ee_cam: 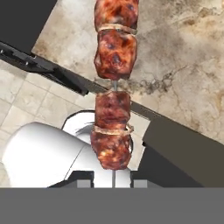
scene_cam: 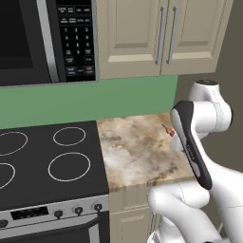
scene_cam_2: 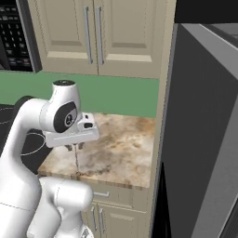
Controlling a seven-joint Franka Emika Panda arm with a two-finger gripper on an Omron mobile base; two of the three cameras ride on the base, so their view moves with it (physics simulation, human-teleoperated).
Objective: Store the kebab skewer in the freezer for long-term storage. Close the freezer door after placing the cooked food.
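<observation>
Marbled beige-and-brown stone makes up the tabletop (scene_cam: 137, 147), a smooth slab lying in the middle of the left base view between a flat black cooktop (scene_cam: 47, 161) with thin white ring burners at lower left and the robot's glossy white arm at right. Behind it runs a plain matte green wall (scene_cam: 95, 99), and above that hang beige panelled cabinets (scene_cam: 161, 33) with slim metal bar handles. A microwave (scene_cam: 42, 38) with a dark window and a black keypad sits in the upper left. In the right base view a tall dark grey fridge (scene_cam_2: 204, 139) with flat, smooth sides takes up the right half of the frame, next to a beige side panel.

No container on the tabletop can be made out in these views.

Pressed nearly together, the gripper (ee_cam: 113, 183) pinches the thin pale stick of the kebab skewer (ee_cam: 113, 92) at the bottom centre of the hand view. The skewer runs straight up the frame from the fingertips, carrying lumpy, charred red-brown meat chunks with a glossy, blistered surface, stacked in pairs with a short bare stretch of stick between them. Below it lie the stone tabletop, its dark edge and pale floor tiles. In the right base view the gripper (scene_cam_2: 76, 148) hangs over the tabletop's near edge at centre left, the stick pointing down beneath it.
</observation>
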